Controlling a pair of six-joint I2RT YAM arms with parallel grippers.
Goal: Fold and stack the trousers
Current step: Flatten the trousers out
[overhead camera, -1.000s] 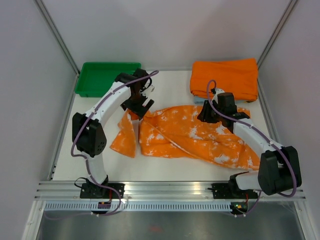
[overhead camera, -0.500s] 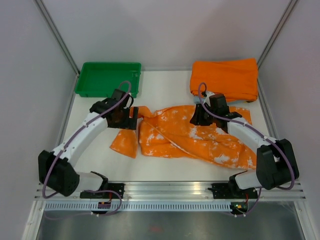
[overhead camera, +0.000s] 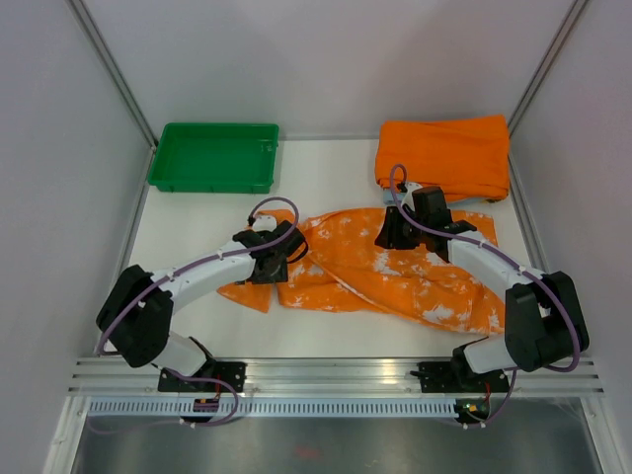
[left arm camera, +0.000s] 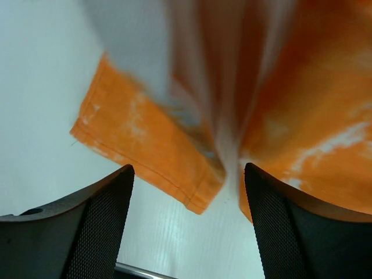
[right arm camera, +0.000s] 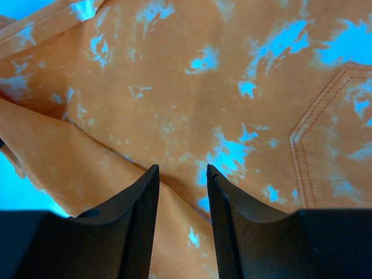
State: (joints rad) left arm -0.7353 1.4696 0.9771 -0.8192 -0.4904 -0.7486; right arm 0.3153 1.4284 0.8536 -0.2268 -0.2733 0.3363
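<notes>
White tabletop (overhead camera: 326, 168) holds the trousers (overhead camera: 395, 272), spread unfolded across its middle. Left gripper (left arm camera: 187, 174) hangs released above 1 leg's hem, probably to pinch it; right gripper (right arm camera: 182, 171) half-closed over cloth, grasp unclear.

Sprawled trousers (overhead camera: 395, 272) fill mid-table, green tray (overhead camera: 212, 158) and folded orange pile (overhead camera: 442, 153) (far corners) — bare table (overhead camera: 326, 168) between them.

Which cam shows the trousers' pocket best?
Right wrist: the pocket has its stitched corner sharp at the right edge. Top external shows the whole trousers, but the pocket is too small to make out. Left wrist shows only a blurred leg hem, no pocket.
</notes>
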